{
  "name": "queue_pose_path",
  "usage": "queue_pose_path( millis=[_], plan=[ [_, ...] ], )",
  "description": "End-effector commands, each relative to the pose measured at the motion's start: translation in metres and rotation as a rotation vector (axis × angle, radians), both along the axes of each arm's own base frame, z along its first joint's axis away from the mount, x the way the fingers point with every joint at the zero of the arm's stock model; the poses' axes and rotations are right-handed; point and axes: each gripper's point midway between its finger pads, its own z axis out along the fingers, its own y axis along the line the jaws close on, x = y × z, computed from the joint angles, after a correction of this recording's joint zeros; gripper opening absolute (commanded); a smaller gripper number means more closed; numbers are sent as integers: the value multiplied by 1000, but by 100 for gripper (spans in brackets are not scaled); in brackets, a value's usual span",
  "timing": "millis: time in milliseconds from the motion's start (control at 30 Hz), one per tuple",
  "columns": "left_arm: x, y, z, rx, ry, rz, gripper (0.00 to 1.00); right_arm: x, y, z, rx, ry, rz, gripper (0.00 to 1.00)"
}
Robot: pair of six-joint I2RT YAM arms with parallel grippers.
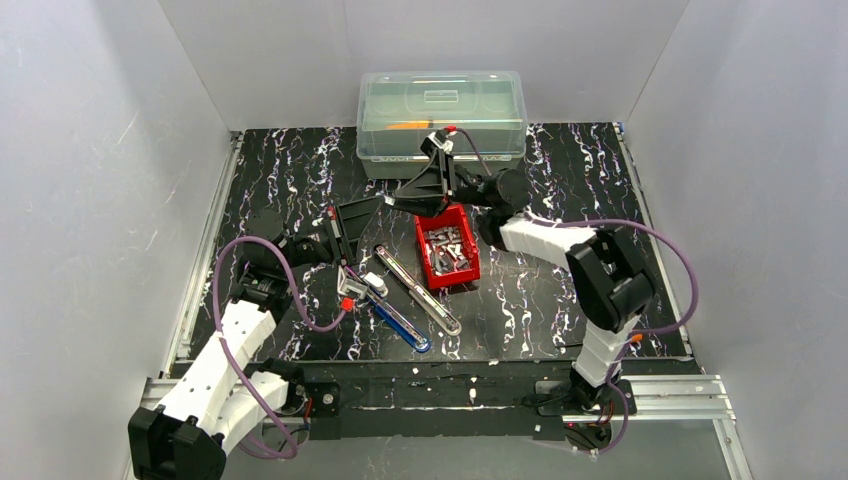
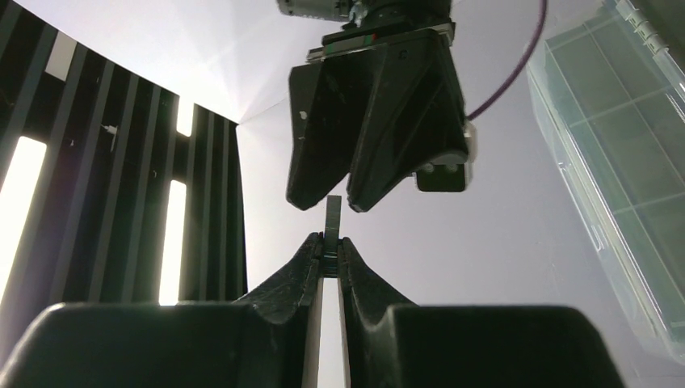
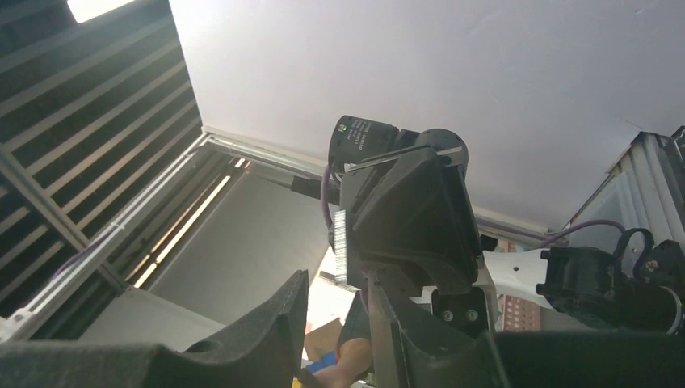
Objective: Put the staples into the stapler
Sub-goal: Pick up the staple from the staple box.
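The left gripper (image 2: pixel 329 244) is clenched on one staple strip (image 2: pixel 333 217), held in the air. It pinches the strip's lower end right at its fingertips, and the rest juts straight ahead of them. The strip's long axis continues the line of the left fingers, and its free end points into the mouth of the right gripper (image 2: pixel 335 204), which faces it tip to tip. The right jaws stand partly apart on either side of that free end and, as far as the wrist views show, are not yet pressing on it. The right wrist view shows the strip's ribbed face, while the left wrist view shows it edge-on as a thin sliver. The main risk I see is the hand-over. Only the very tip of the strip sits inside the right jaws, so if the left gripper lets go before the right has a firm hold, the strip will likely slide out and drop. A hard or off-centre squeeze could also snap the glued strip or twist it out of line with both tools. It would then be awkward to lay it into the rail of the opened stapler (image 1: pixel 418 290), which lies on the table below the two grippers beside the red bin (image 1: pixel 424 262).
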Motion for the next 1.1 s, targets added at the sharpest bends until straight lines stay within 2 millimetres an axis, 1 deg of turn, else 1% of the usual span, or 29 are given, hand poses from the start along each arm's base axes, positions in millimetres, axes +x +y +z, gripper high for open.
queue_pose_path(
  millis=[0,67,100,167,233,267,333,433,533,600,667,700,800,1067],
  plan=[
    [-10,-2,10,35,-181,-6,0,-25,-7,22,-57,-214,-18,40],
    [-11,-2,9,34,-177,-12,0,-21,-1,14,-140,-271,-48,39],
    [-12,-2,8,34,-175,-15,0,-18,1,11,-190,-269,-53,39],
    [-14,-2,7,34,-173,-23,0,-16,3,10,-225,-344,-58,38],
    [-15,-3,7,34,-171,-30,0,-5,7,2,-334,-424,-82,37],
    [-15,-2,7,33,-172,-28,0,-4,8,1,-350,-437,-78,37],
    [-15,-2,8,31,-171,-22,0,-2,8,2,-364,-455,-82,35],
    [-15,-1,6,29,-160,-17,0,-3,6,-1,-374,-473,-95,25],
    [-15,0,6,25,-151,-15,0,-11,0,-2,-381,-514,-81,24],
    [-16,0,6,25,-153,-17,0,-14,-1,3,-364,-535,-68,24],
    [-16,0,5,24,-150,-18,0,-20,-4,10,-335,-553,-44,32],
    [-17,0,5,23,-148,-18,0,-21,-5,14,-319,-563,-46,35],
    [-17,0,4,22,-144,-16,0,-24,-7,20,-290,-582,-42,38],
    [-18,1,5,19,-141,-18,0,-17,-5,25,-296,-602,-83,34]
  ],
)
